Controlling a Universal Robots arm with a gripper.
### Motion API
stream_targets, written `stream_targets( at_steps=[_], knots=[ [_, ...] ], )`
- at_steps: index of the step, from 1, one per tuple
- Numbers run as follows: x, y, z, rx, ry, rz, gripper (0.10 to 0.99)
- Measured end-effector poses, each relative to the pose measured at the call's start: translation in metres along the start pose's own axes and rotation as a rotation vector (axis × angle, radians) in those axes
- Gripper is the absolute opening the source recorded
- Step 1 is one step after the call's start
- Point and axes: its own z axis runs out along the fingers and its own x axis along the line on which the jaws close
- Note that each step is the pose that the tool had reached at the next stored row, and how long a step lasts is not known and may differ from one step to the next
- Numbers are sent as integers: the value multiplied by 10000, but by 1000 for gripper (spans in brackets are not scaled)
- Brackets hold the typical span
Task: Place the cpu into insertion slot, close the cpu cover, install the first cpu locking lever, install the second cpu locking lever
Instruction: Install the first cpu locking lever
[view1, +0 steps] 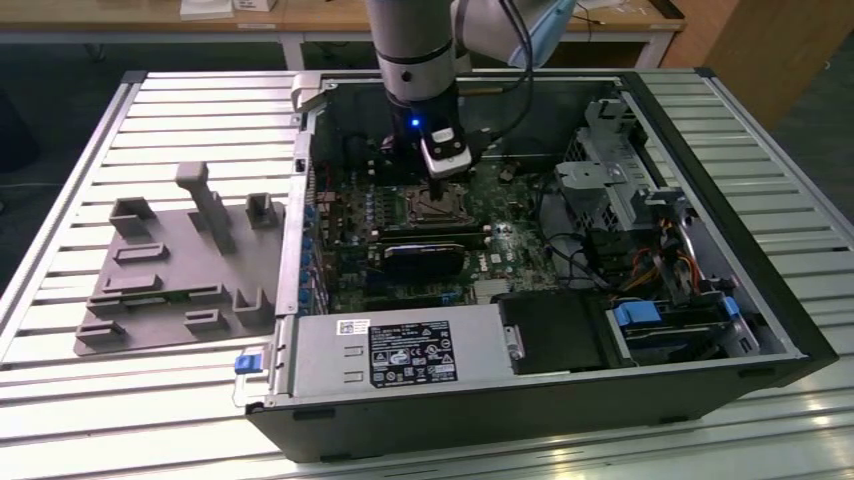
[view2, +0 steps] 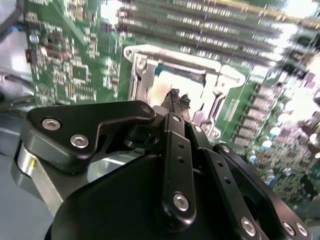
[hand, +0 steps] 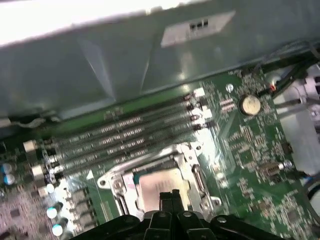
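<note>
You have open room straight down over the insertion slot (view1: 430, 208), where the gripper (hand: 170, 195) hangs. The case wall (hand: 100, 70) rises just beyond the memory slots (hand: 125, 132). The black card (view1: 427, 258) stands near the socket's other side, and cables (view1: 574, 262) crowd the exterior view's right.

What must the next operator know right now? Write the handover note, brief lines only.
State of the claw: shut, tips together, low at the edge of the socket, nothing visibly gripped.
Where things are: the cpu lies in the insertion slot on the green motherboard, silver top showing. The cpu cover lies flat around it, with the cpu visible through the cut-out.
Done: cpu placed; cover looks closed.
Left: both locking levers. Whether either is latched cannot be told.
</note>
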Motion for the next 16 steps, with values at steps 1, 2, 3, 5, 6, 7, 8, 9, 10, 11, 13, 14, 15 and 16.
stream_targets(
  at_steps=[1, 2, 3, 5, 6, 7, 8, 9, 10, 11, 13, 14, 15, 16],
  knots=[
    [-3, -6, -1, 84, -27, -16, 106],
    [-6, -11, -1, 158, -49, -29, 106],
    [-9, -14, -1, 218, -68, -40, 106],
    [-11, -15, -1, 266, -86, -61, 106],
    [-12, -15, -3, 270, -85, -85, 106],
    [-14, -14, -11, 268, -84, -108, 106],
    [-17, -12, -23, 260, -84, -133, 106],
    [-21, -10, -44, 257, -82, -154, 106],
    [-25, -8, -67, 254, -80, -173, 106],
    [-29, -6, -90, 251, -79, -186, 106],
    [-35, -3, -124, 248, -78, -209, 106],
    [-36, -2, -133, 246, -77, -219, 106],
    [-37, -2, -133, 244, -78, -223, 106],
    [-37, -2, -133, 244, -77, -225, 106]
  ],
)
